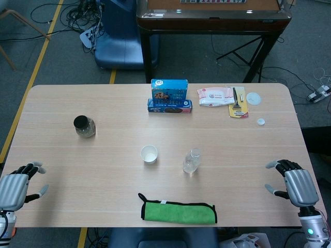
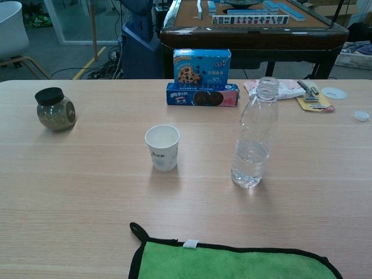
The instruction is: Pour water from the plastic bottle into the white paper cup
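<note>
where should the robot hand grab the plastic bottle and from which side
Probably around the mid-body of the plastic bottle, coming from the right with the right robot hand. The bottle stands upright with its cap off, and the white paper cup sits to its left, so the right side is unobstructed.

Even, cool, bluish light falls from overhead on both views. Shadows are faint: a soft one hugs the bottle (image 2: 254,133) at 6 o'clock (barely darker than the wood). The table (image 1: 103,170) shows no glare. Focus is sharp throughout.
</note>
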You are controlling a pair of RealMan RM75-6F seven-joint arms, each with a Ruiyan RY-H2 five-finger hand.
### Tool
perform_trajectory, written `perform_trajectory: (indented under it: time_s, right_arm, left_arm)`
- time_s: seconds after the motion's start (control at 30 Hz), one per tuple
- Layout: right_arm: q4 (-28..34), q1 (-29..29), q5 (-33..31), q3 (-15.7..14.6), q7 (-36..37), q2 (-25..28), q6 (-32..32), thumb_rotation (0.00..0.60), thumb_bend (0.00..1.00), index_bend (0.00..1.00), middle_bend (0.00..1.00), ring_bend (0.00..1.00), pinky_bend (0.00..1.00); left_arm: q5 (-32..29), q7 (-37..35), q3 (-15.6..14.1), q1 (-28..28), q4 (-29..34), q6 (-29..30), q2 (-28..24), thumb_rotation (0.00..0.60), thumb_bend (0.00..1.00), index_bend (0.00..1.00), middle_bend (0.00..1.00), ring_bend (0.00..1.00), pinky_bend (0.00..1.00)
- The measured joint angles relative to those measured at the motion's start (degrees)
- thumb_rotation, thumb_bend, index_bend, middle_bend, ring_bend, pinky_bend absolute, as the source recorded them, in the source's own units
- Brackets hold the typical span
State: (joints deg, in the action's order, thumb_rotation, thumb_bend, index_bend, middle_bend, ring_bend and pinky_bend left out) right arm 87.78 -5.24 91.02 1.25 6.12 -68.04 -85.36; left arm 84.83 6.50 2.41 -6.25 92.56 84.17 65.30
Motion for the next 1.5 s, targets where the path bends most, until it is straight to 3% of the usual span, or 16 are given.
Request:
perform_trajectory:
  time_s: [0.4,0.83,1.23,1.5]
  right_arm:
    - [-1.2,-2.9,-0.6,1.3,0.3,-1.8,3.3,0.6,0.0,0.41,0.32,0.26,0.4]
    - [0.3,-10.0,-4.4,5.0,-3.3,-4.3,11.9,0.6,0.0,0.29,0.24,0.19,0.4]
    - [0.2,-16.3,-4.8,5.7,1.9,-6.9,19.6,0.6,0.0,0.2,0.17,0.13,0.3]
    - [-1.3,-20.9,-4.4,5.8,6.8,-9.4,24.4,0.6,0.0,0.2,0.16,0.13,0.27]
  left_arm:
    - [0.8,0.9,-0.7,0.4,1.1,0.1,-0.4,0.6,0.2,0.43,0.32,0.36,0.53]
    - [0.9,0.6,-0.9,-0.2,0.8,-1.1,0.0,0.6,0.2,0.43,0.33,0.36,0.53]
    - [0.6,0.5,-1.1,-0.2,0.9,-1.5,-0.1,0.6,0.2,0.44,0.35,0.37,0.53]
    - [0.4,0.8,-0.9,-0.2,0.8,-1.5,-0.2,0.6,0.2,0.47,0.38,0.39,0.53]
